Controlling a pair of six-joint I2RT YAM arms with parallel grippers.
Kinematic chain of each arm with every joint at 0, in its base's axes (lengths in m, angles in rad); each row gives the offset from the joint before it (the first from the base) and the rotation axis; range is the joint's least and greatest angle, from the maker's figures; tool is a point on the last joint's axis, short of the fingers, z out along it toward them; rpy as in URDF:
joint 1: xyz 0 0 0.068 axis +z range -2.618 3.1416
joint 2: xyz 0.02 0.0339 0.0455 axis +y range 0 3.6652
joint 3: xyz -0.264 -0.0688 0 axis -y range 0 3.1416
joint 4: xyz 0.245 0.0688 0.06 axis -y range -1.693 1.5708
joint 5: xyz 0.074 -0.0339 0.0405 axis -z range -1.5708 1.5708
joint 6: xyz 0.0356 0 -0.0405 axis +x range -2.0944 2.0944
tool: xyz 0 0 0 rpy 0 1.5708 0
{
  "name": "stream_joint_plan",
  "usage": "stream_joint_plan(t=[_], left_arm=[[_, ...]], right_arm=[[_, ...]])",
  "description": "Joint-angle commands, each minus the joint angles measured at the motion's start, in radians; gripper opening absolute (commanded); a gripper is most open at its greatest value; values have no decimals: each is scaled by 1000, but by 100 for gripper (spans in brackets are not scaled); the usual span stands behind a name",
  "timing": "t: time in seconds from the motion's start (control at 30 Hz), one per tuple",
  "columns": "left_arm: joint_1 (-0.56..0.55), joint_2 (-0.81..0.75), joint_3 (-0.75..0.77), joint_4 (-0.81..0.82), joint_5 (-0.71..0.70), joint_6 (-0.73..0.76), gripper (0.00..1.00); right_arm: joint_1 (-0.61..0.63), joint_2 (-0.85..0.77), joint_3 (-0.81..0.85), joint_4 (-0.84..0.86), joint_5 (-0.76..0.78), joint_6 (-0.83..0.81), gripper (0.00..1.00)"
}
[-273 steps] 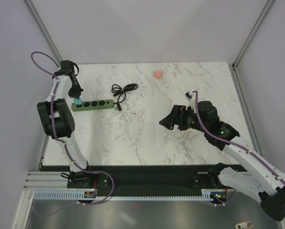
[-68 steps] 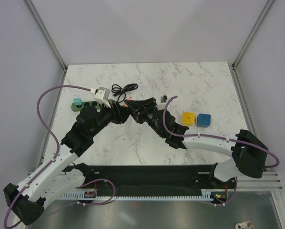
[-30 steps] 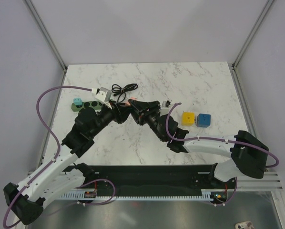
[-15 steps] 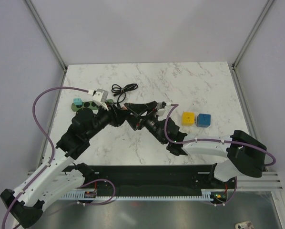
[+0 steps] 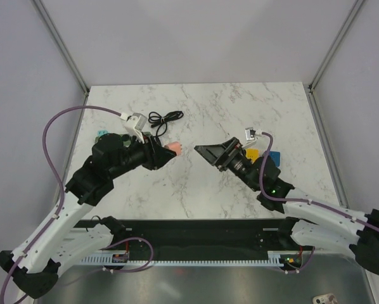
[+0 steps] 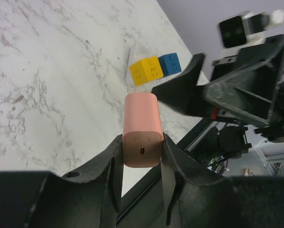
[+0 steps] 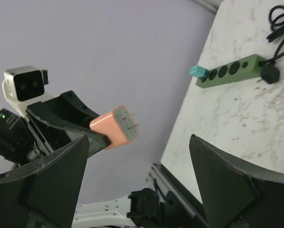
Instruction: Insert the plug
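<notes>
**Pink plug held, strip off to the left**

The left hand (image 6: pixel 142 156) holds the pink plug (image 6: pixel 141 126) tight, up above the table (image 5: pixel 240 107). Its prongs point at the right hand (image 5: pixel 205 152), which is wide open. The green power strip (image 7: pixel 230 71) lies behind the left hand, long side across. A teal plug (image 7: pixel 197 71) sits in its end hole. The left arm is nearer.

The white, grey-veined marble-look counter (image 5: pixel 240 114) is smooth with a faint sheen. The salmon-pink rounded plastic block (image 6: pixel 141 124) looks matt and smooth; its two prongs (image 7: pixel 131 121) are bare metal. The left gripper (image 6: pixel 141 145) is matt black plastic.
</notes>
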Motion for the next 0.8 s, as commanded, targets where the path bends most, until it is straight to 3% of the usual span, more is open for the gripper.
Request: stream_joint_plan(t=[0.0, 0.1, 0.2, 0.33, 0.5, 0.67, 0.77], left_arm=[[6, 44, 32, -100, -34, -42, 2], [9, 74, 72, -191, -209, -117, 2], [12, 89, 107, -205, -347, -157, 2], [40, 147, 193, -232, -406, -229, 2], [198, 299, 291, -280, -256, -388, 2], [283, 402, 406, -363, -306, -591, 2], [316, 509, 527, -543, -433, -730, 2]], right_arm=[[-7, -147, 68, -357, 13, -313, 94], [-7, -195, 195, -658, 148, -391, 94], [-7, -230, 255, -814, 225, -400, 94], [-7, -299, 209, -825, 242, -348, 94], [-9, -350, 192, -830, 251, -341, 94], [-7, -356, 204, -840, 253, -376, 94], [-6, -350, 203, -839, 277, -382, 94]])
